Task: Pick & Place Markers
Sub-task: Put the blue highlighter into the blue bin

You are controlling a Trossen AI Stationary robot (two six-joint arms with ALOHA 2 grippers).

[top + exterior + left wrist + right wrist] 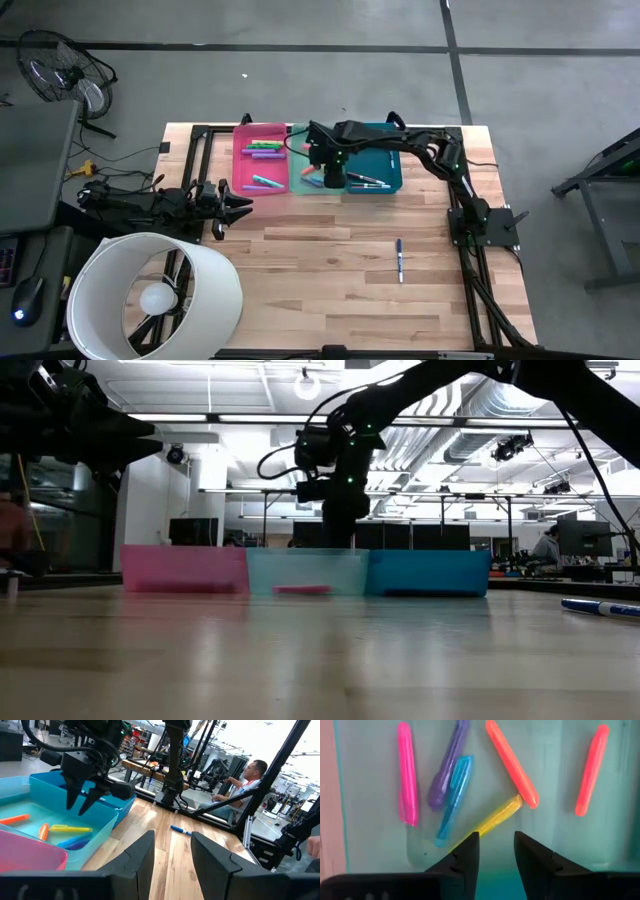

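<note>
- High view, left to right, taking the green bin [318, 172] as landmark: the left gripper [232, 203] waits well left of it, high over the worktop [330, 290], fingers parted and empty.
- Touching the green bin on its left, the pink bin [261, 163] already holds several markers [264, 148].
- Directly above the green bin hangs the right gripper [495, 851]; its fingers stand slightly apart, grasping nothing, with a yellow marker [495, 819] lying on the bin floor just beyond them, among pink, purple, blue and orange ones.
- Touching the green bin on its right, the blue bin [385, 172] holds a few markers too.
- Well right of the green bin and nearer the worktop's front, one blue marker [399, 259] lies loose; judging by this, sorting is nearly done, with that one left.
- Worktop is pale wooden planks; beyond it, an open workshop with a seated person [246, 780].
</note>
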